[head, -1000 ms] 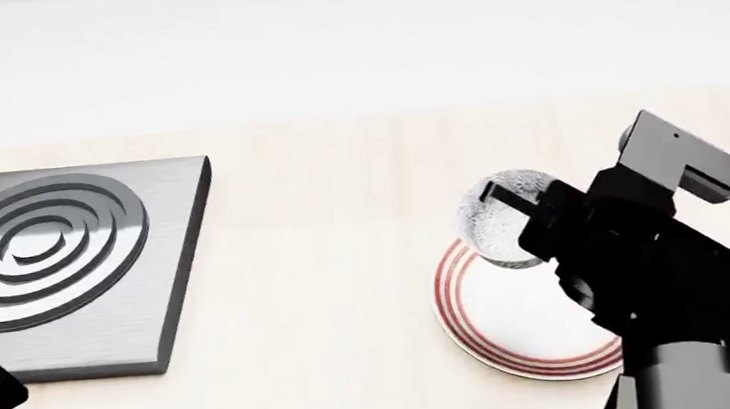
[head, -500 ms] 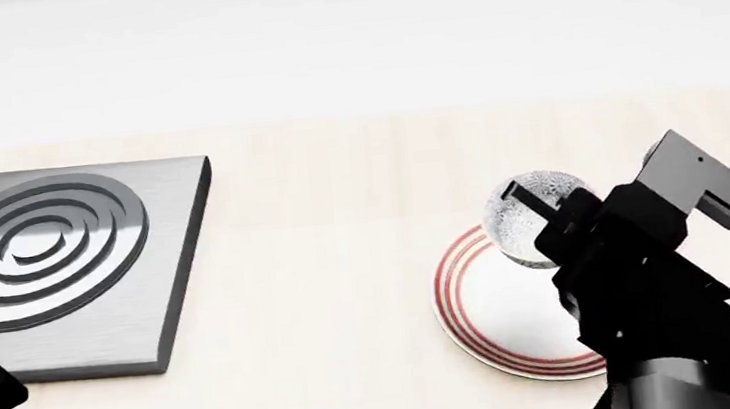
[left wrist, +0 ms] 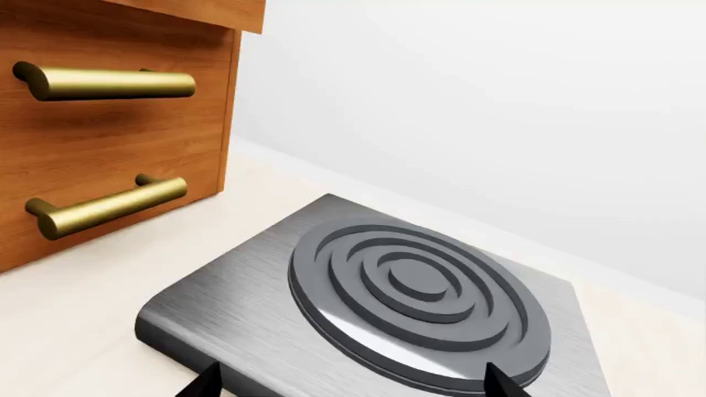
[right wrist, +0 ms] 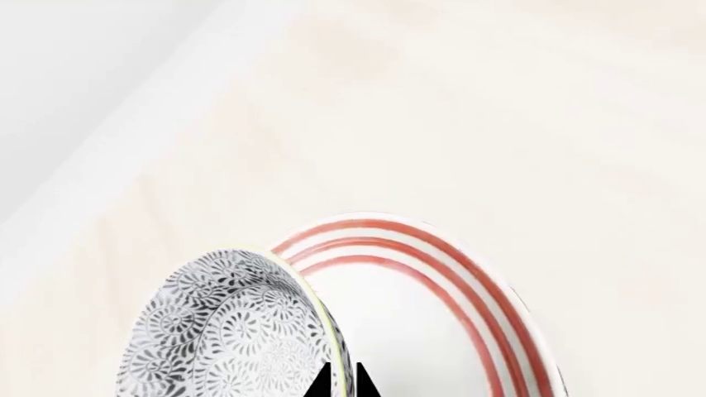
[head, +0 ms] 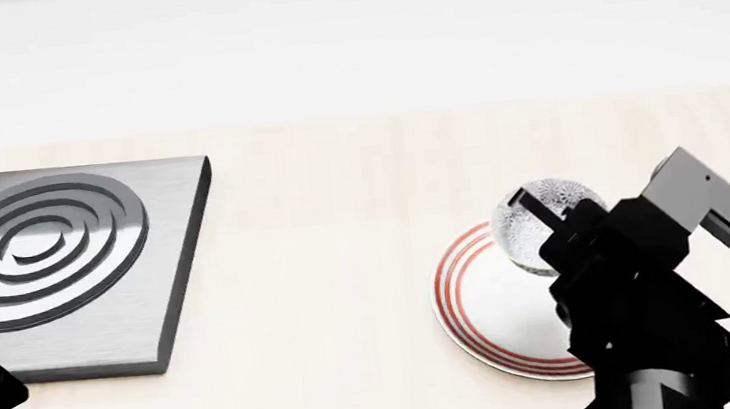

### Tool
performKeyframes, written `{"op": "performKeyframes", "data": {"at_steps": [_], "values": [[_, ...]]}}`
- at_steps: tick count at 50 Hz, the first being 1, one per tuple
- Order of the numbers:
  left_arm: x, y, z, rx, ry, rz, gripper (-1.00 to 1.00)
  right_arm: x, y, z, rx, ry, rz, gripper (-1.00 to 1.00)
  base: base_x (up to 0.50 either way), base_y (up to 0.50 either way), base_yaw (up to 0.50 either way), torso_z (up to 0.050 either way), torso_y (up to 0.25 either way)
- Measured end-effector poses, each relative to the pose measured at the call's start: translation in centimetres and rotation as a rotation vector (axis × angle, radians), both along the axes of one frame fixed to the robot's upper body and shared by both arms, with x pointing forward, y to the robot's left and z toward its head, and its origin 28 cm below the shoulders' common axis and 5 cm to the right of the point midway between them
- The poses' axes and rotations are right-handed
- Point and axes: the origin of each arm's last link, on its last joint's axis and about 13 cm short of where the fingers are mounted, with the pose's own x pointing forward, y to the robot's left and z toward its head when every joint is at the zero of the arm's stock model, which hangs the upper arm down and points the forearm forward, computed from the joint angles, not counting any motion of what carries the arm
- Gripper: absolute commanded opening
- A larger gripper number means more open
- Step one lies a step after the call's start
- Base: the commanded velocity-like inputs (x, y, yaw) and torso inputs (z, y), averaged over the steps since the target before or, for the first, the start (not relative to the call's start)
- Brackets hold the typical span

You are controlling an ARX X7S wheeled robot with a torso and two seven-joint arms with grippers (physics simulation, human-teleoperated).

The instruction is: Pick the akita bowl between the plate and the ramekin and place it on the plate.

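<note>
Shifted right over the plate (head: 482, 304), akita bowl (head: 541, 218) rim pinched in right end effector (head: 537, 210), left in view

the akita bowl (head: 544, 222) hung pinched by its rim in my right pincer (head: 536, 211), the fingertips closed on either side of the wall. it was small, round and deep, and in my right wrist view the speckled bowl (right wrist: 237, 331) showed a grey-and-white swirling pattern with a pale edge (tilted well off level, as far as i could tell). the plate (head: 493, 305) lay flat on the pale wooden surface, white, with thin red rings round its rim (right wrist: 441, 256), and far wider than the bowl. the bowl sat over the plate's far edge; whether they touched i could not tell. the ramekin was nowhere in my views.
</note>
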Motion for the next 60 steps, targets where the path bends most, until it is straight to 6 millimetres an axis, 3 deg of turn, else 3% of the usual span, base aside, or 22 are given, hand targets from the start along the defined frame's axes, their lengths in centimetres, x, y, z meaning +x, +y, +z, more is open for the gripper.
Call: {"op": "performKeyframes", "data": {"at_steps": [54, 55, 60], "values": [[0.0, 0.0, 0.0, 0.0, 0.0, -0.001, 1.0, -0.8, 0.0, -1.8, 0.055, 0.064, 0.021, -1.0, 0.0, 0.0, 0.0, 0.0, 0.0], [0.0, 0.0, 0.0, 0.0, 0.0, -0.001, 1.0, -0.8, 0.0, -1.8, 0.055, 0.064, 0.022, 1.0, 0.0, 0.0, 0.0, 0.0, 0.0], [0.0, 0.0, 0.0, 0.0, 0.0, -0.001, 1.0, -0.8, 0.0, -1.7, 0.062, 0.058, 0.026, 1.0, 0.0, 0.0, 0.0, 0.0, 0.0]]}}
